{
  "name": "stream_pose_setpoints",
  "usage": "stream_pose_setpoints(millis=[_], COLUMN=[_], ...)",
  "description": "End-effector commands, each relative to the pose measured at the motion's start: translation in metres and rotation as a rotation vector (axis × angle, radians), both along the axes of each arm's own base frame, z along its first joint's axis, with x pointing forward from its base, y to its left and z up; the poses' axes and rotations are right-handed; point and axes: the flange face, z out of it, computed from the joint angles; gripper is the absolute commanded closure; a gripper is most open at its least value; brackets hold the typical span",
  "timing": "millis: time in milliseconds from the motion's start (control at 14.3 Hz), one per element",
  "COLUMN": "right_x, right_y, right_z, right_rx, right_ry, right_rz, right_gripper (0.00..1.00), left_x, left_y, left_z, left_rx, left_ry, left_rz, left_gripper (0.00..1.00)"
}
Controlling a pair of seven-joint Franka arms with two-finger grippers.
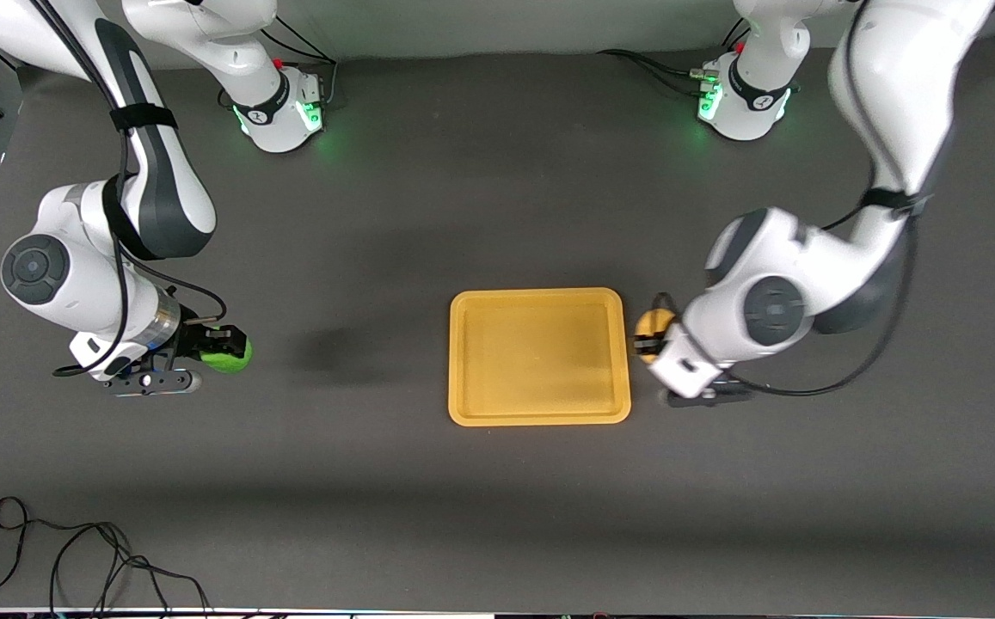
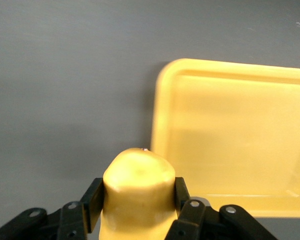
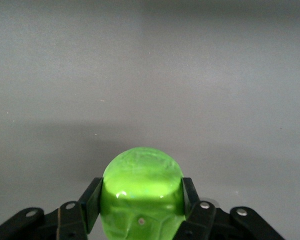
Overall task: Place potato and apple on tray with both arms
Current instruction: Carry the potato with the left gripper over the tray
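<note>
The yellow-orange tray [image 1: 539, 413] lies in the middle of the table and holds nothing. My left gripper [image 1: 650, 338] is shut on the tan-yellow potato [image 1: 653, 325] and holds it just off the tray's edge toward the left arm's end. In the left wrist view the potato [image 2: 137, 192] sits between the black fingers [image 2: 93, 200], with the tray [image 2: 230, 145] just ahead. My right gripper [image 1: 224, 347] is shut on the green apple [image 1: 229, 354] over bare table toward the right arm's end, well away from the tray. The apple [image 3: 141, 192] fills the right wrist view's jaws.
The table is a dark grey mat. A black cable [image 1: 76, 559] lies coiled at the table's edge nearest the front camera, toward the right arm's end. The two white arm bases [image 1: 282, 107] with green lights stand at the edge farthest from that camera.
</note>
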Motion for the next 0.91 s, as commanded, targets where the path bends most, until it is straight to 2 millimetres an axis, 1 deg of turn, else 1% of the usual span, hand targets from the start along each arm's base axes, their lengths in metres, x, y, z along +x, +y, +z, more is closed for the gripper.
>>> stream_pose_setpoints(millis=[0, 70, 140, 209, 349, 419, 558, 628, 698, 837], right_x=[-0.015, -0.018, -0.021, -0.023, -0.026, -0.026, -0.026, -0.025, -0.024, -0.022], right_y=[0.001, 0.001, 0.0, -0.001, -0.001, -0.001, -0.001, -0.001, -0.001, 0.002], right_z=[0.032, 0.039, 0.043, 0.049, 0.057, 0.057, 0.057, 0.058, 0.058, 0.059], right_rx=[0.017, 0.017, 0.016, 0.017, 0.017, 0.017, 0.017, 0.018, 0.017, 0.021], right_ry=[0.005, 0.008, 0.017, 0.019, 0.015, 0.015, 0.015, 0.011, 0.011, 0.009], right_rz=[-0.002, -0.002, -0.004, -0.003, -0.002, -0.002, -0.002, -0.002, -0.003, 0.0], right_gripper=[0.78, 0.78, 0.78, 0.79, 0.79, 0.79, 0.79, 0.79, 0.79, 0.79], left_x=[-0.006, -0.015, -0.021, -0.022, -0.023, -0.024, -0.026, -0.026, -0.027, -0.027], left_y=[-0.044, -0.06, -0.07, -0.074, -0.074, -0.073, -0.072, -0.072, -0.072, -0.072], left_z=[-0.036, -0.048, -0.056, -0.062, -0.072, -0.077, -0.091, -0.094, -0.094, -0.095], left_rx=[0.038, 0.054, 0.069, 0.075, 0.08, 0.089, 0.104, 0.109, 0.111, 0.11], left_ry=[-0.019, -0.026, -0.032, -0.039, -0.036, -0.035, -0.025, -0.028, -0.027, -0.027], left_rz=[0.025, 0.021, 0.014, 0.009, 0.002, -0.006, -0.02, -0.026, -0.025, -0.027], left_gripper=[0.5, 0.5, 0.49, 0.49, 0.44, 0.41, 0.41, 0.39, 0.31, 0.21])
